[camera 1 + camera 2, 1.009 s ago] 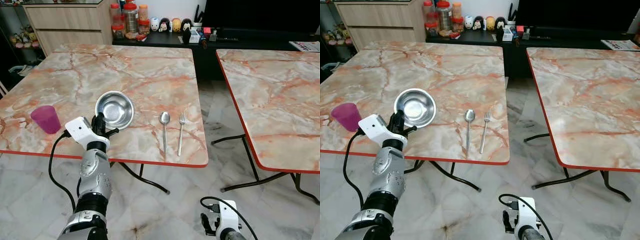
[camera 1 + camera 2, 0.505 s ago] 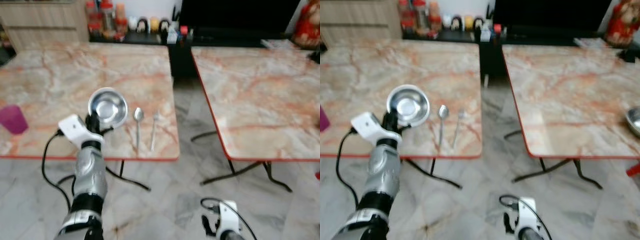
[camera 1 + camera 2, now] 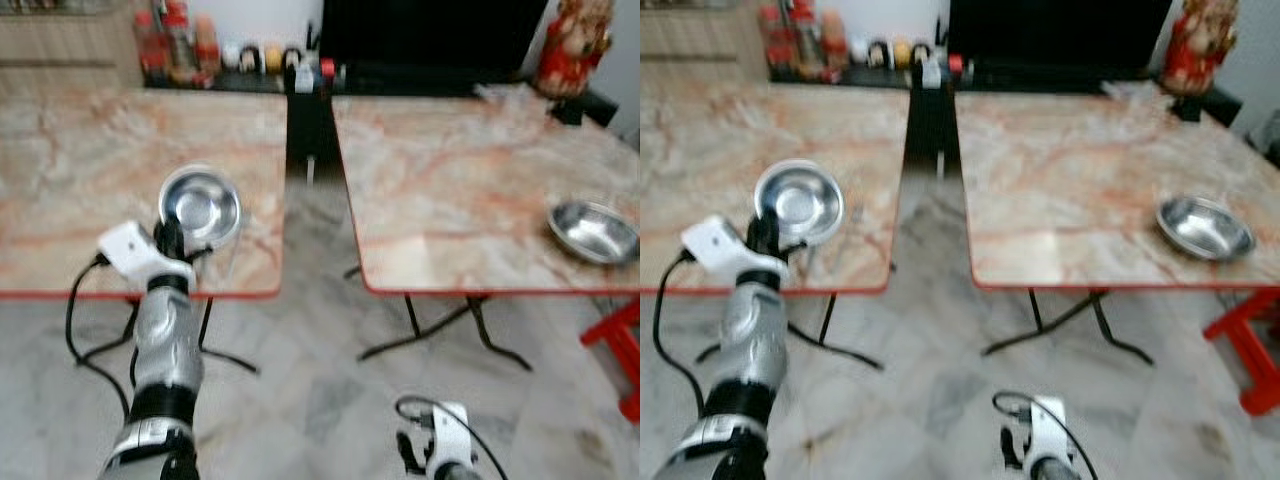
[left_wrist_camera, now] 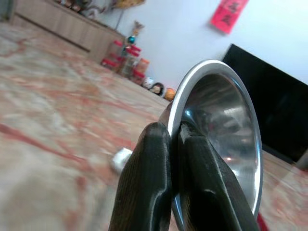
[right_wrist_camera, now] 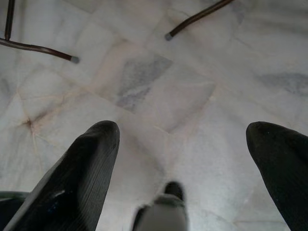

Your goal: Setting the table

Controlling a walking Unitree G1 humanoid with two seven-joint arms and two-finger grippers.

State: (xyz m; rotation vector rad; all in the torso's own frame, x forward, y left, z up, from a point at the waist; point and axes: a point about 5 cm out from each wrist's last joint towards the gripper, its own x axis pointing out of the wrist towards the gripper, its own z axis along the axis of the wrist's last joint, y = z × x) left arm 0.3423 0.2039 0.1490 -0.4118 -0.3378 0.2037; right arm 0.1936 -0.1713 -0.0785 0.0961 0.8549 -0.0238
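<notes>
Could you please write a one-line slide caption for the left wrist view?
Left gripper pinching the rim of a steel bowl above the marble table.

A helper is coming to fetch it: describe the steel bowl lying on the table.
Look at the right-hand marble table. Near its front edge lies a shallow steel bowl, resting flat and alone. The other bowl is pinched upright by the left end effector.
</notes>
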